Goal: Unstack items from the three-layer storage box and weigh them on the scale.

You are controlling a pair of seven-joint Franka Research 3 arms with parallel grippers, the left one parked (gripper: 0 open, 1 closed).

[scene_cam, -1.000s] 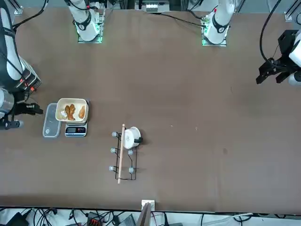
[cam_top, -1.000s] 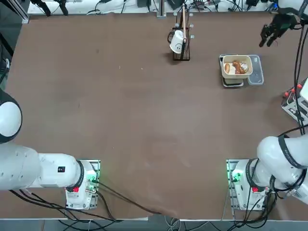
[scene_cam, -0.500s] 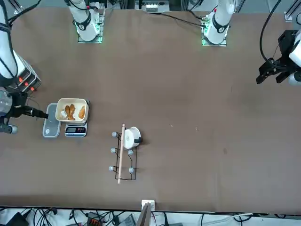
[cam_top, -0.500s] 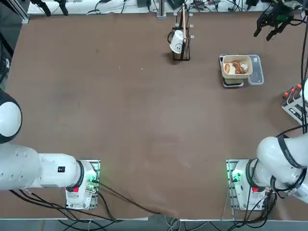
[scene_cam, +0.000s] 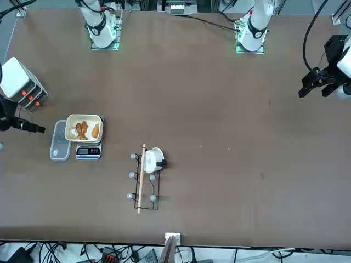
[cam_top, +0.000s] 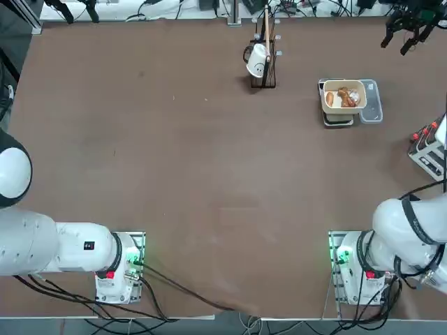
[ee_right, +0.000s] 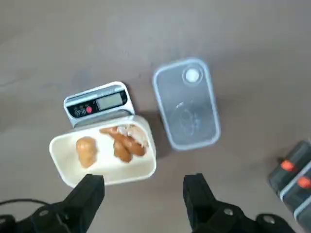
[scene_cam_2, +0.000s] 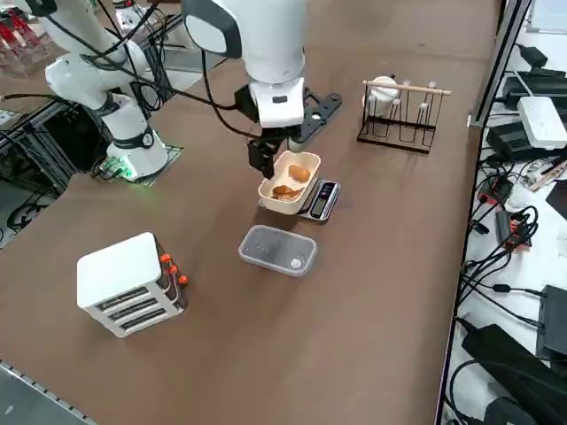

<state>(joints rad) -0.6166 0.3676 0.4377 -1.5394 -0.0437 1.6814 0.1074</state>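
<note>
A cream bowl (ee_right: 104, 158) sits on the small scale (ee_right: 98, 101) and holds brown bread-like items (ee_right: 122, 144). In the right side view the bowl (scene_cam_2: 289, 186) and scale (scene_cam_2: 324, 200) lie mid-table. My right gripper (ee_right: 143, 199) hangs open and empty, raised well above the table beside the bowl; from the side this gripper (scene_cam_2: 263, 161) is just next to the bowl's rim. The white three-layer storage box (scene_cam_2: 128, 283) with red-orange marks stands apart near the table's right edge. From overhead, the gripper (cam_top: 395, 42) is beyond the bowl (cam_top: 343, 96), toward the far right corner.
A clear lidded container (scene_cam_2: 277, 250) lies flat next to the scale, between it and the storage box. A dark wire rack (cam_top: 263, 59) holding a white cup (cam_top: 256, 61) stands at the far middle of the table. Cables run along the table's far edge.
My right gripper has opened wide and lifted, drifting away from the bowl toward the table's far right corner. The bowl, scale and storage box have stayed put.
</note>
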